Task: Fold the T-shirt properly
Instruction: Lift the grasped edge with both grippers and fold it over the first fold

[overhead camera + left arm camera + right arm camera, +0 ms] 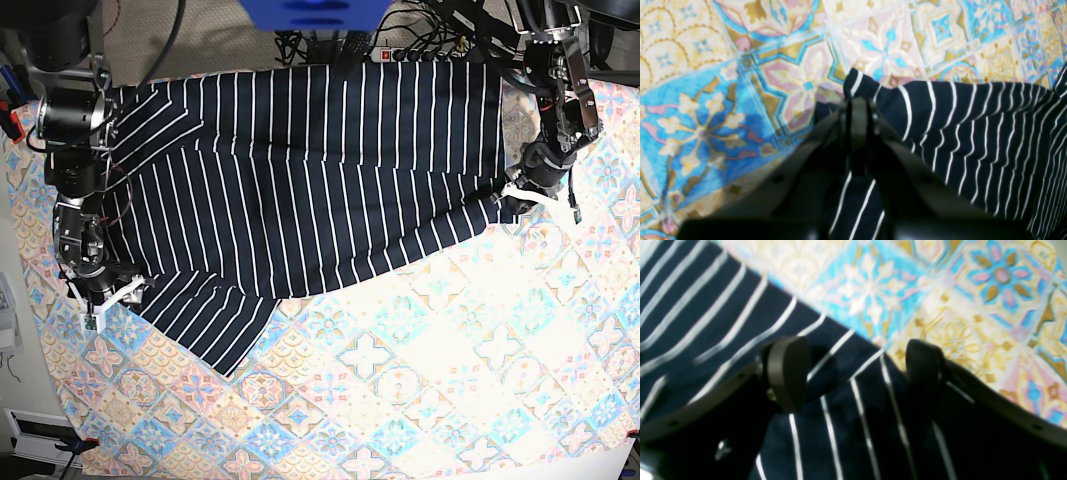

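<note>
The left gripper (pixel 858 110) is pressed together, and a corner of the T-shirt (pixel 973 140) is pinched in it. The right gripper (pixel 857 373) is spread wide, and nothing is held in it; the striped cloth is seen lying under and between its two fingers (pixel 786 373). In the base view, the T-shirt (pixel 310 170) is spread out across the far half of the desk, on a cloth with colored tiles (pixel 420 400). The left gripper (pixel 515 195) is seen at the shirt's edge on that view's right side, and the right gripper (pixel 105 300) is seen at the shirt's edge on the left side. One sleeve is seen sticking out toward the near side, close to the right gripper. The whole shape of the shirt is shown only in the base view. The pinch and the wide gap are shown clearly only in the wrist views.
</note>
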